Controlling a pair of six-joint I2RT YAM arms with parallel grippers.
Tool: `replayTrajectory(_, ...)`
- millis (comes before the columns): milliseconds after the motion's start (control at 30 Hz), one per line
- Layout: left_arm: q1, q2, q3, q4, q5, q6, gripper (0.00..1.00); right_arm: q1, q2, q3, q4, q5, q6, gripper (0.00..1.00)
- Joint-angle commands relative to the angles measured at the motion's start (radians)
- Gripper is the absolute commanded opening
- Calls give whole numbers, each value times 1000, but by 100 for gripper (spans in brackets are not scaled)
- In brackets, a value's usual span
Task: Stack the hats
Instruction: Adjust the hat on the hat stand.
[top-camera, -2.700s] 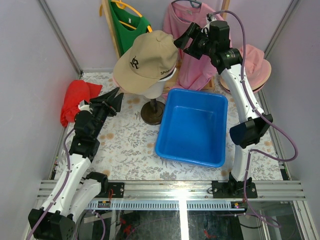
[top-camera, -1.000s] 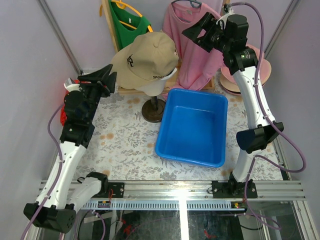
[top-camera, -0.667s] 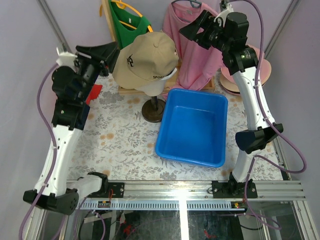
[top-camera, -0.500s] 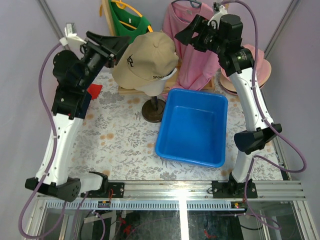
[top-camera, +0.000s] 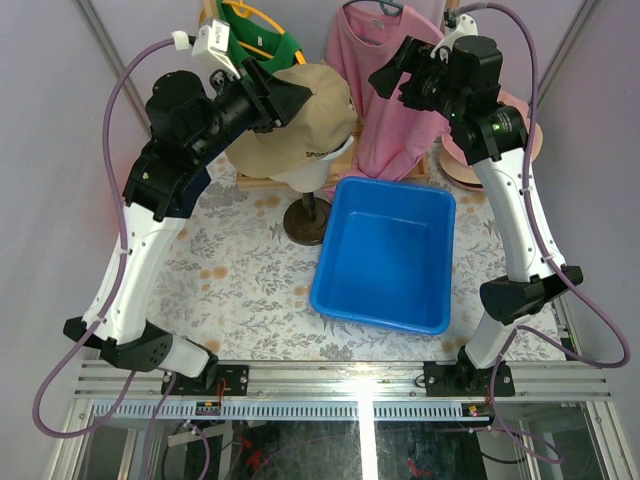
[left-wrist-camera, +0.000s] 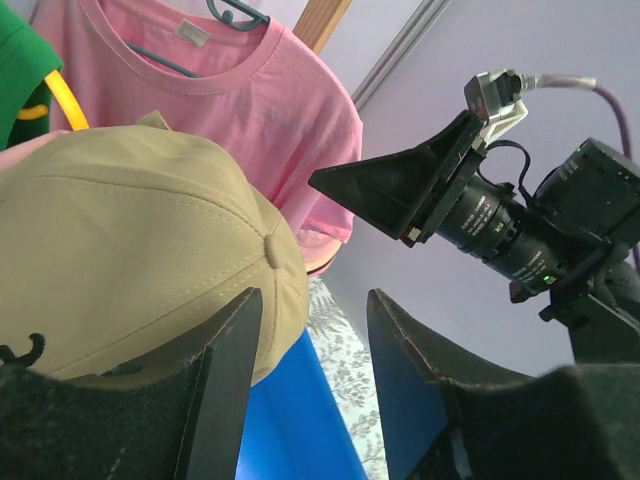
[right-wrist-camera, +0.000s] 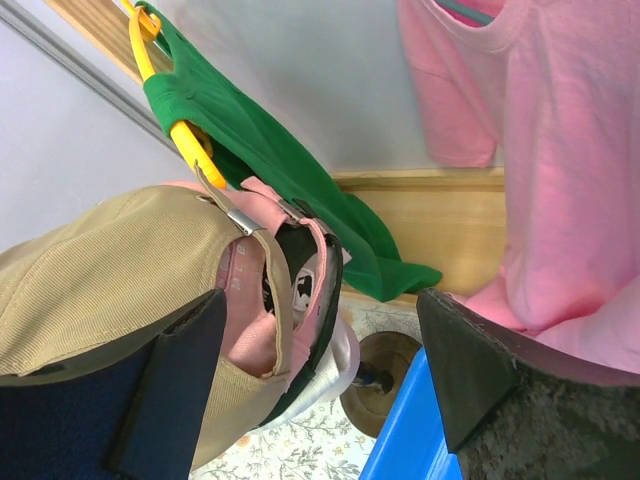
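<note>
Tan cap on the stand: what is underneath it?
Through its back opening the right wrist view shows a pink cap and a black rim nested under the tan cap, with a white part lowest. Any further hats inside are covered.

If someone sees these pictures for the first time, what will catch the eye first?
First, the tan cap at the back centre, topping other hats on a stand, with the open left hand and open right hand raised on either side of it. Then the bright blue bin, empty, just in front, slightly to the right.
</note>
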Motion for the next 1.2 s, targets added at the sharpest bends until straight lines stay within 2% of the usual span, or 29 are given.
replayTrajectory(0, -64, 21, 81, -62, -156, 208, 46, -5, -37, -20, 16, 40, -23, 84)
replayTrajectory(233, -201, 62, 137, -79, -377, 437, 46, -11, -24, -16, 20, 40, -25, 84)
replayTrajectory(367, -276, 82, 133, -52, -522, 574, 54, -15, -14, -15, 30, 39, -24, 84)
replayTrajectory(500, -298, 97, 123, -28, -597, 638, 58, -17, -2, -12, 35, 36, -21, 84)
replayTrajectory(633, -314, 99, 89, 23, -705, 697, 67, -21, 7, -9, 47, 31, -18, 84)
replayTrajectory(833, -315, 127, 88, 69, -734, 774, 67, -21, 36, 19, 50, 31, -11, 84)
replayTrajectory(1033, -316, 159, 86, 106, -727, 830, 52, -23, 50, 29, 51, 39, -14, 84)
replayTrajectory(1167, -314, 175, 77, 124, -725, 850, 31, -26, 49, 31, 49, 48, -22, 84)
